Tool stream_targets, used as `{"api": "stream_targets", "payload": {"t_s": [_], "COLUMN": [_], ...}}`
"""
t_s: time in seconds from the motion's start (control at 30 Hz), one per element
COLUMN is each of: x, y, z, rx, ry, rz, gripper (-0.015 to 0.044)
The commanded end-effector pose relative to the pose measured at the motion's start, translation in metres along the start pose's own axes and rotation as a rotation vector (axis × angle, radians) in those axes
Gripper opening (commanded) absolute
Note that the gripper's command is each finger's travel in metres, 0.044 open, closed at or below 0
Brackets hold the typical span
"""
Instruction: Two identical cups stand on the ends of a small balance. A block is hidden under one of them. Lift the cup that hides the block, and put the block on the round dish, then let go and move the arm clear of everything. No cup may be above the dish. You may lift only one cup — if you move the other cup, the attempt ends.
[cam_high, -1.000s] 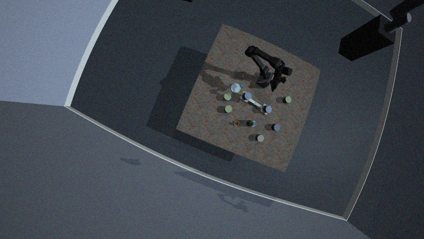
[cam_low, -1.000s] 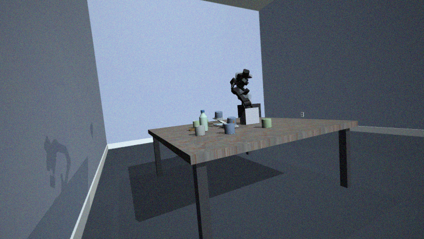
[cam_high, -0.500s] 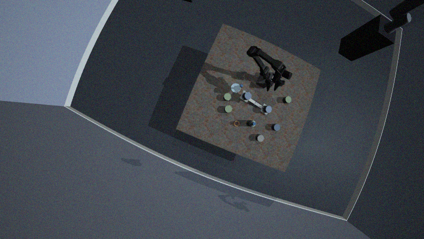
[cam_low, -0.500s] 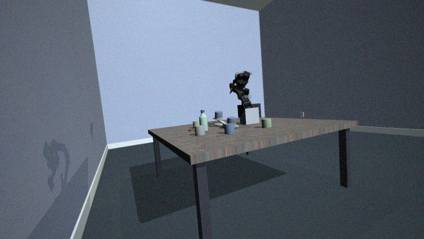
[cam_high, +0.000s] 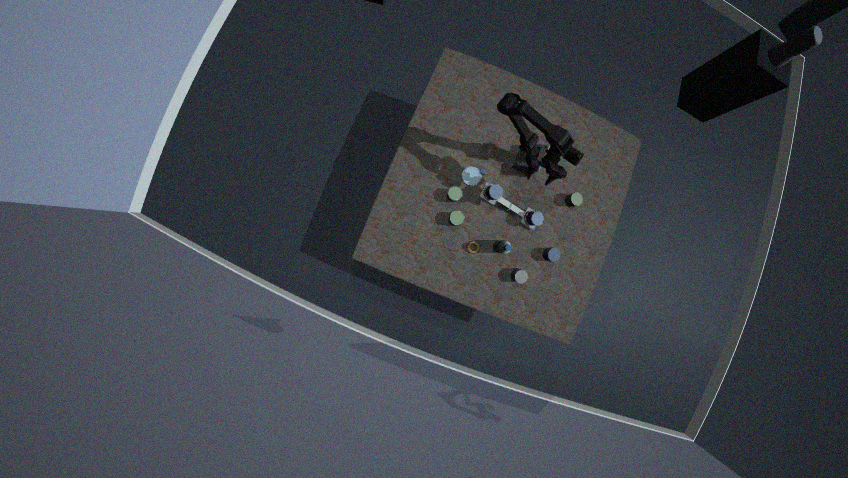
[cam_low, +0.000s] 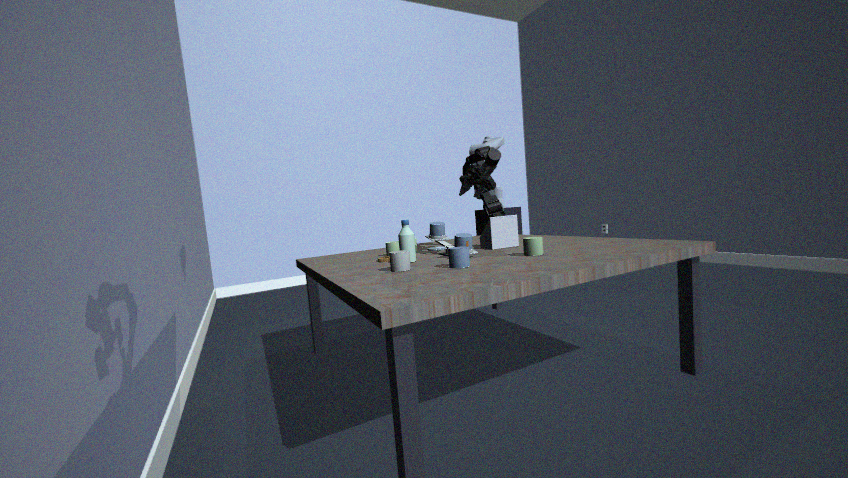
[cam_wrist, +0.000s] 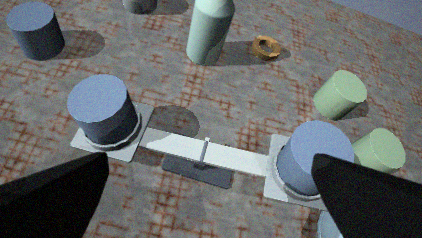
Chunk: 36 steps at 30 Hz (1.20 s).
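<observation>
The white balance (cam_high: 517, 210) (cam_wrist: 240, 159) carries two upright blue cups and is tilted. The cup farther from the dish (cam_high: 536, 218) (cam_low: 463, 239) (cam_wrist: 102, 107) is at the low end. The cup nearer the dish (cam_high: 495, 191) (cam_low: 437, 229) is at the raised end. No block shows; what is under each cup is hidden. The pale blue round dish (cam_high: 471, 175) (cam_wrist: 327, 227) lies beyond the raised end, with no cup above it. My gripper (cam_high: 537, 178) (cam_wrist: 212, 164) is open and empty, high above the table on the arm's side of the balance.
A green bottle (cam_high: 503, 247) (cam_low: 407, 244) (cam_wrist: 210, 35), an orange ring (cam_wrist: 265, 54), a grey cup (cam_high: 520, 276) and another blue cup (cam_high: 552, 254) stand across the balance. Two green cups (cam_high: 454, 193) (cam_high: 456, 217) stand near the dish, a third (cam_high: 576, 198) apart. A small blue thing (cam_high: 482, 171) shows beside the dish.
</observation>
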<state>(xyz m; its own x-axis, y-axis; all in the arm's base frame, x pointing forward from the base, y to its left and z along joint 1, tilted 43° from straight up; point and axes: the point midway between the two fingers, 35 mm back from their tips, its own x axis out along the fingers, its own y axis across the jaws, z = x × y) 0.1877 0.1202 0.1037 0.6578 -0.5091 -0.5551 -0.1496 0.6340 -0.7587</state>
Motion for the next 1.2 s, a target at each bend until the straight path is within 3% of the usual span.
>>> {"api": "stream_targets", "payload": {"t_s": [0.0, 0.2, 0.4, 1.17], "x": [0.005, 0.009, 0.011, 0.063], "y": [-0.003, -0.006, -0.005, 0.04], "z": [-0.004, -0.009, -0.008, 0.028], "rx": [0.116, 0.283, 0.268, -0.404], "ry": [0.02, 0.039, 0.049, 0.392], "rz": [-0.036, -0.084, -0.085, 0.061], "gripper": [0.044, 0.044, 0.044, 0.044]}}
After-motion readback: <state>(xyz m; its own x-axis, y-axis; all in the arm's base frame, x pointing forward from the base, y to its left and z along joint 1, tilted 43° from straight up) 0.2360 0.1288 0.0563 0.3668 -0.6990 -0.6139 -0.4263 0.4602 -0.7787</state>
